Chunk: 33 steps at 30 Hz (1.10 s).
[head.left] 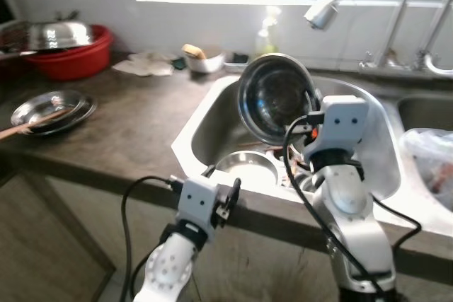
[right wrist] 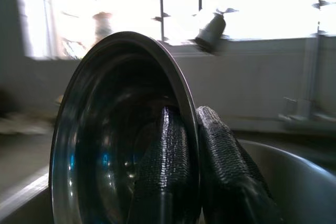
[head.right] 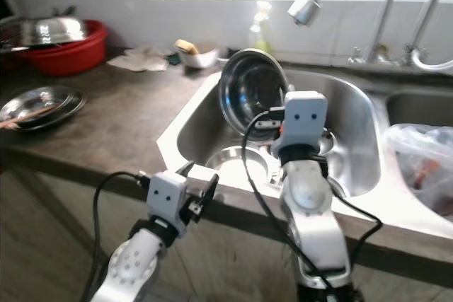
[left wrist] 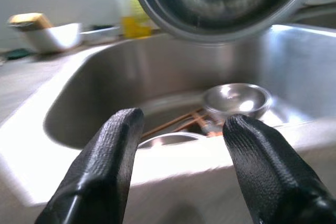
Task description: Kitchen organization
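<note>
The big shiny round steel bowl (head.left: 274, 97) is up in the air over the silver steel sink (head.left: 205, 114), tipped on its side so its open face looks back at the robot. It looks hard and stiff, so it will not bend or break, but steel is smooth and may be wet here, so it could slip. It is probably light for its size. The thin rim is the good place to hold it, and that is where the right gripper (right wrist: 195, 129) has it: one black finger inside the bowl, one outside, pressed tight on the edge. The right arm reaches up and forward over the sink. The left gripper (left wrist: 181, 145) sits low at the front edge of the sink with its two fingers spread apart, holding nothing. Down in the sink lie a smaller steel bowl (left wrist: 237, 98) and some brown sticks (left wrist: 173, 124).
</note>
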{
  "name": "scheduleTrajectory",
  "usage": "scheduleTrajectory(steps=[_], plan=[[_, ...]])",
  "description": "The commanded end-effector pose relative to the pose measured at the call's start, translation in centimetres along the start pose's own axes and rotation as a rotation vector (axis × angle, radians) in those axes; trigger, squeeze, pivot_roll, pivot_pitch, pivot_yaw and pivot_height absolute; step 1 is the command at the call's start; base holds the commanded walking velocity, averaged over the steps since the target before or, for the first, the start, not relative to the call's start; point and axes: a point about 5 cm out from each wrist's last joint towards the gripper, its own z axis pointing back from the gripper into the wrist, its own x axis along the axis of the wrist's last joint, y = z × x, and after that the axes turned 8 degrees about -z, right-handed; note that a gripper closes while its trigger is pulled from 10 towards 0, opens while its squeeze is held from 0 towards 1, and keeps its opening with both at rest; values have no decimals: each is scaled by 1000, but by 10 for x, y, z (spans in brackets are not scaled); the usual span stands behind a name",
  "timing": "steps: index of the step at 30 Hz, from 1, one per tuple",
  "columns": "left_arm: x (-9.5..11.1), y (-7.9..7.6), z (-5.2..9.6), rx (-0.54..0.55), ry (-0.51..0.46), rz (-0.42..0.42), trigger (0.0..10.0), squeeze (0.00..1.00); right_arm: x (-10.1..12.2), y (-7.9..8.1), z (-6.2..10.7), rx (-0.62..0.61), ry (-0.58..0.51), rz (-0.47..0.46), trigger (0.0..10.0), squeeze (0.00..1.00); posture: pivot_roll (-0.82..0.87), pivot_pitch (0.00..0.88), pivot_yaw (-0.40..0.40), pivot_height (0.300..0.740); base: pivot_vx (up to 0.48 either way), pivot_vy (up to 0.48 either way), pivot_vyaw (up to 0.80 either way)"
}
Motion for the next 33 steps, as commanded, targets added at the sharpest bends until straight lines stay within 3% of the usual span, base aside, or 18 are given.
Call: scheduleTrajectory(steps=[1,2,5,9,15,17,19,23,27,33], plan=[[0,2,2,6,5,-6,10000,0,-2,0,-5,-7,31,2,10000,0,-40,23,9,740,0,0,0],[0,2,2,6,5,-6,10000,0,-2,0,-5,-7,31,2,10000,0,-40,23,9,740,0,0,0],[0,1,1,4,4,-5,10000,0,-18,-8,-19,-2,167,72,10000,0,-42,29,9,740,0,0,0],[1,1,1,4,2,-4,10000,0,-25,-10,-27,13,226,72,10000,0,-41,33,7,740,0,0,0],[4,2,3,34,0,-5,10000,0,-50,-17,-55,45,423,104,10000,0,-28,57,-10,740,0,0,0],[5,2,4,38,-1,-5,10000,0,-52,-18,-58,57,445,102,10000,0,-27,59,-11,740,0,0,0],[7,3,7,57,-3,-6,10000,0,-63,-22,-69,45,516,82,10000,0,-15,77,-17,740,0,0,0],[8,2,10,58,0,-2,10000,0,-70,-24,-74,32,563,59,10000,0,-10,83,-20,740,0,0,0],[10,-1,15,52,11,8,10000,0,-85,-18,-82,59,651,-82,10000,0,5,108,-19,740,0,0,0],[12,-5,26,46,33,20,10000,0,-94,-15,-83,85,709,-94,10000,0,22,142,-24,740,0,0,0]])
